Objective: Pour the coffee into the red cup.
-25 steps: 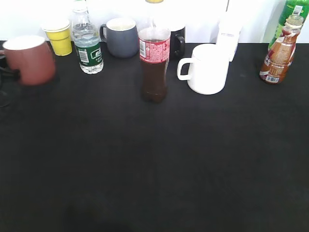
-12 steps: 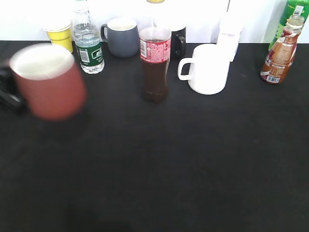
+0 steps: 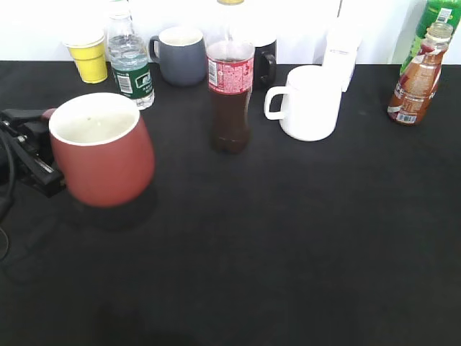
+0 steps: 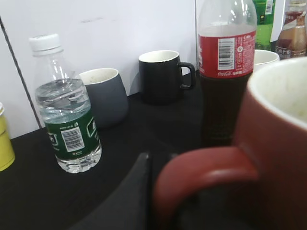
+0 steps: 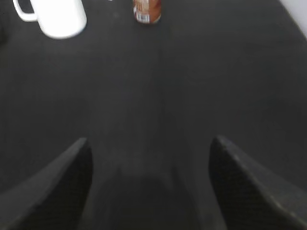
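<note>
The red cup (image 3: 104, 155) is a brick-red mug with a white inside, at the left of the black table. My left gripper (image 3: 43, 155) is shut on its loop handle (image 4: 201, 167) and holds it. The coffee (image 3: 415, 76), a small clear bottle of brown liquid with an orange-brown label, stands at the far right back; its base also shows in the right wrist view (image 5: 147, 10). My right gripper (image 5: 149, 158) is open and empty over bare black table, out of the exterior view.
Along the back stand a yellow cup (image 3: 89, 56), a water bottle (image 3: 130, 68), a grey-blue mug (image 3: 180, 55), a cola bottle (image 3: 230, 94), a black mug (image 3: 263, 61), a white mug (image 3: 310, 102), a white box (image 3: 341, 54) and a green bottle (image 3: 434, 18).
My left gripper has carried the red cup from the far left back toward the front and right, closer to the camera.
</note>
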`<action>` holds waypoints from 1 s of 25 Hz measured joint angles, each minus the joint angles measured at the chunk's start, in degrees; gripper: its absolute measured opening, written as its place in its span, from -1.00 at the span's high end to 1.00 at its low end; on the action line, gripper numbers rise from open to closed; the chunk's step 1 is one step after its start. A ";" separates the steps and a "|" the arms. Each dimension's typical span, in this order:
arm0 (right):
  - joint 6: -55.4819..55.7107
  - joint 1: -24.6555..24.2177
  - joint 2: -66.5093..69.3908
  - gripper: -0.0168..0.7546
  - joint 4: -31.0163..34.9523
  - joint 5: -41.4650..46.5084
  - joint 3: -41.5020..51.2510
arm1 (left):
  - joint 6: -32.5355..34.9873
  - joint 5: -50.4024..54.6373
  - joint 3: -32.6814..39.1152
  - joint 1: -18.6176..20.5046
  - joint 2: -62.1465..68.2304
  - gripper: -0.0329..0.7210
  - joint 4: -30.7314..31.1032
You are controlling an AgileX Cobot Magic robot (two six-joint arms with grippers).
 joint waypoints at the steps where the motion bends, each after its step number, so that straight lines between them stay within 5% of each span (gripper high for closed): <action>1: 0.00 0.00 1.97 -0.57 0.01 -5.92 -0.15 | 0.00 -0.06 0.00 0.00 0.00 0.76 0.00; 7: -0.31 0.00 25.49 -0.57 -0.15 -50.96 9.89 | 0.00 -0.06 0.00 0.00 0.00 0.76 -0.05; 14: -0.36 -0.06 70.93 -0.57 -0.31 -101.05 11.51 | 0.00 -0.06 0.00 0.00 0.00 0.76 -0.10; 19: -3.84 -0.06 94.08 -0.57 4.97 -109.81 4.72 | 0.00 -0.06 0.00 0.00 0.00 0.76 -0.10; 25: -4.98 -0.06 103.60 -0.63 5.54 -111.20 -5.05 | 0.00 -0.09 0.00 0.00 0.00 0.75 -0.10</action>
